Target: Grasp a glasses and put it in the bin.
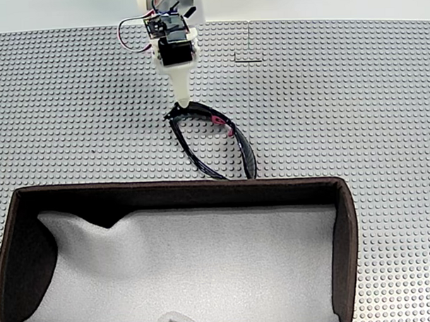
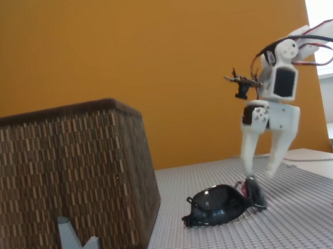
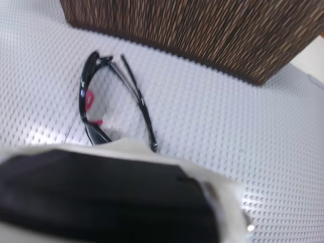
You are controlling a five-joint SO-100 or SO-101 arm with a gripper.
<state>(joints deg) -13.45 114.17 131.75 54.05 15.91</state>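
Your gripper point(image 2: 260, 173) hangs with fingers part open just above the far end of the glasses point(image 2: 221, 205), which lie on the studded grey baseplate point(image 1: 355, 114) just beside the bin point(image 2: 68, 185), arm tips nearly at its near wall. This looks like the approach before the grasp: nothing is held yet. Next, you likely need to descend, straddle the frame and close, then lift clear of the bin's tall wall.
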